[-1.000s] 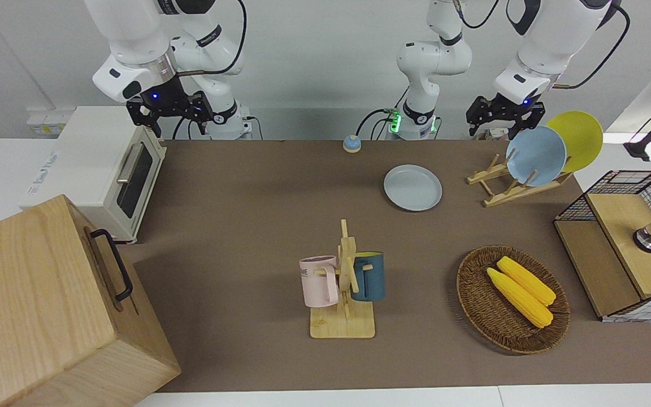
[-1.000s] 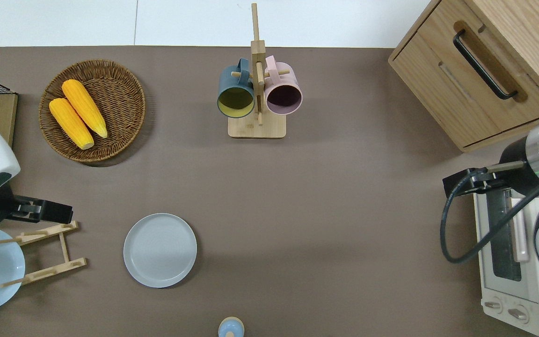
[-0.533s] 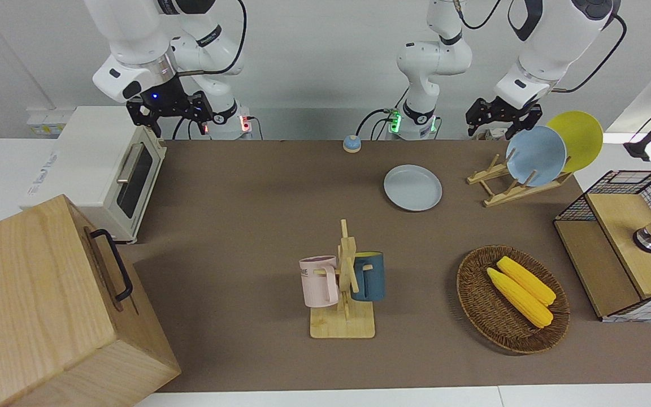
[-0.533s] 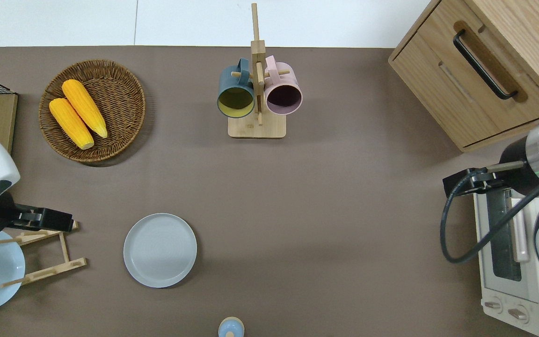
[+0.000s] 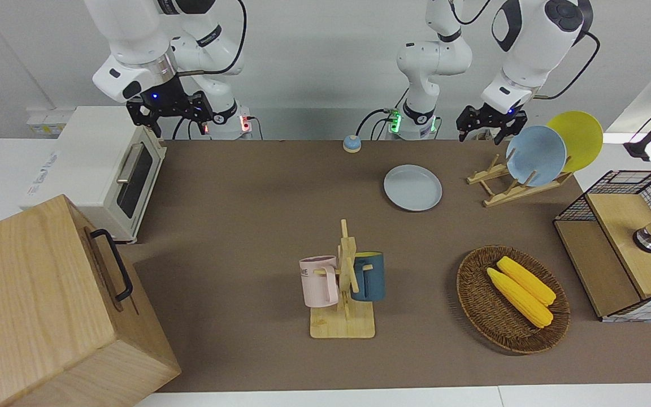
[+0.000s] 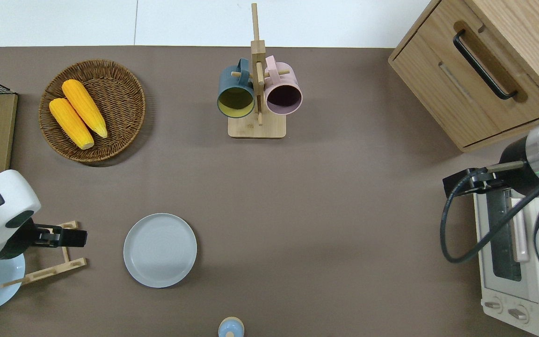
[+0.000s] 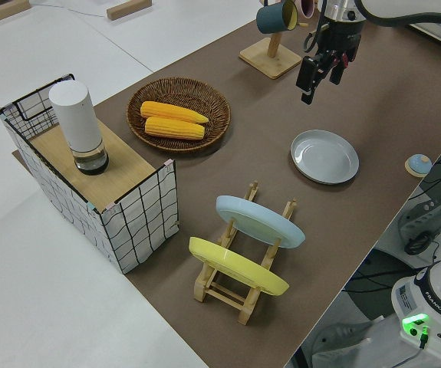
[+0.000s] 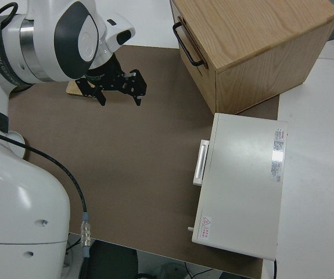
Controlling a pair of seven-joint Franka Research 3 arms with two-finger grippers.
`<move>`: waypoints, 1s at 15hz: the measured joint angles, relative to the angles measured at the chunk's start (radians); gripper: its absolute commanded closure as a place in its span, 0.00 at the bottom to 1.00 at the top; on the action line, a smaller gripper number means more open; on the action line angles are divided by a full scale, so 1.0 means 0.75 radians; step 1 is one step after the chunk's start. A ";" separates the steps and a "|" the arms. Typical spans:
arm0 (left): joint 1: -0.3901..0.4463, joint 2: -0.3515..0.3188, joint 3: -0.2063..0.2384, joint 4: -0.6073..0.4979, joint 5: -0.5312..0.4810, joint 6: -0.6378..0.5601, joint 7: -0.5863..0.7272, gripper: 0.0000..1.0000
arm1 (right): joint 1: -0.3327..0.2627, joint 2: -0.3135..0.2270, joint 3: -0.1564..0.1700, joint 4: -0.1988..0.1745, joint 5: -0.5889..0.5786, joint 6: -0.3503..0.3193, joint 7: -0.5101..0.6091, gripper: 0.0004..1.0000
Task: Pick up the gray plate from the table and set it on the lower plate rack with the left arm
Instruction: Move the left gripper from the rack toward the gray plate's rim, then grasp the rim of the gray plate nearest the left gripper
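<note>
You are on the approach: your left tool (image 6: 70,237), open and empty, hangs over the rack (image 6: 49,271); next, bring it to the gray plate (image 6: 160,250) rim.

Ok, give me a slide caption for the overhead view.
Left gripper over the plate rack, gray plate flat on the table.

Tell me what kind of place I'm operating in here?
Probably a lab bench dressed as a mock kitchen: two robot arms at a brown table with a toaster oven, a mug stand, and a plate rack beside the gray plate.
</note>
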 measured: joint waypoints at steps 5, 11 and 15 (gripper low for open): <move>0.000 -0.036 0.000 -0.250 0.000 0.292 -0.005 0.01 | 0.000 0.000 0.000 0.000 0.000 0.000 0.000 0.02; 0.000 -0.068 -0.008 -0.526 0.000 0.586 -0.046 0.01 | 0.000 0.000 0.000 0.000 0.000 0.000 0.000 0.02; -0.002 -0.069 -0.046 -0.629 0.000 0.695 -0.143 0.01 | 0.000 0.000 0.000 0.000 0.000 0.000 0.000 0.02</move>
